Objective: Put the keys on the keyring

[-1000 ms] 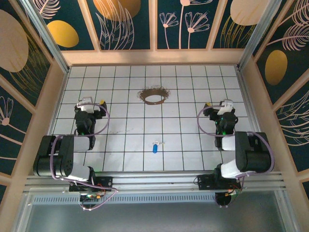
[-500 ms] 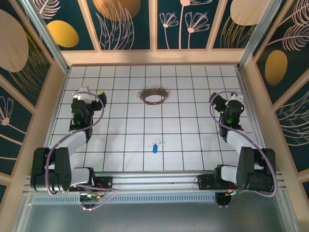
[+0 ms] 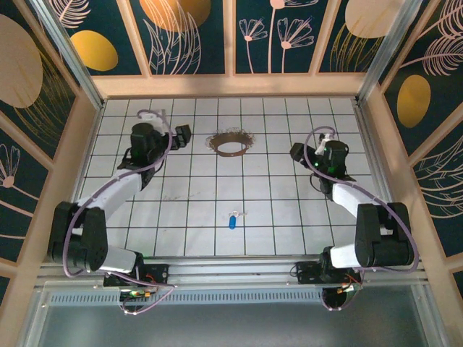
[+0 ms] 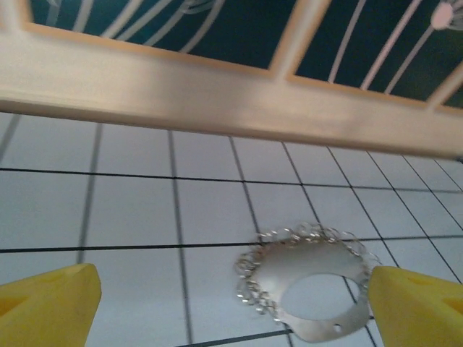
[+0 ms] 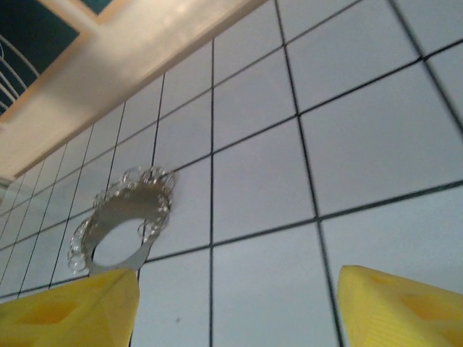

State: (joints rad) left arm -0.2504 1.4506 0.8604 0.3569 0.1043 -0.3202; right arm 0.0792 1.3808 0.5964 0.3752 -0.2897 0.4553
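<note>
Keyring point(image 3: 230, 136) lies flat on the white tiled table point(image 3: 289, 217) in the upper middle of the top view. The blue-headed key point(image 3: 232, 221) lies well apart from it, at lower centre. Left gripper point(image 3: 182, 135) is near the ring's left side and right gripper point(image 3: 295, 152) is off to its right. Both claws are released, their yellow fingers point(image 4: 47, 303) spread wide with nothing between them. The ring sits lower right of centre in the left wrist view and lower left in the right wrist view.

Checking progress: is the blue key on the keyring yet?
Off. The blue key lies on the table, well apart from the keyring.
</note>
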